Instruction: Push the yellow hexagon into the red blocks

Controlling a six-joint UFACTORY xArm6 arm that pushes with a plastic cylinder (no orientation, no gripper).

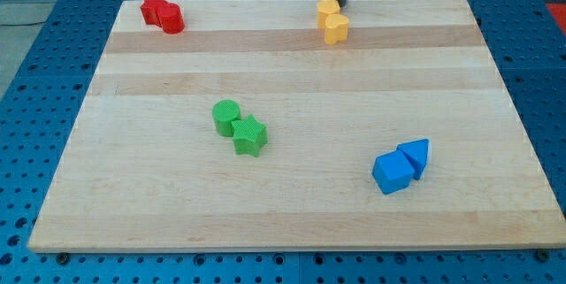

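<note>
wooden board (292,222) on a blue perforated bench (53,63), seen from the board's near side. my tip (339,5), the lower end of a dark rod with no jaws and nothing held, stands at the view's top edge of the board, touching or just beside the upper right of the yellow hexagon (328,8). the hexagon lies hard against that top edge; a second yellow block (336,28), shape unclear, touches it on the lower side. the two red blocks (162,13) sit pressed together near the top left corner, close to both the top and left edges, well apart from the yellow pair. the strip of board between the yellow and red pairs holds no other block. a green cylinder (226,117) and a green star (250,135) touch each other left of centre, well below that strip. a blue cube (393,172) and a blue triangular block (415,155) touch at the lower right, near but not at the right edge. bare board separates every pair from the view's bottom edge.
</note>
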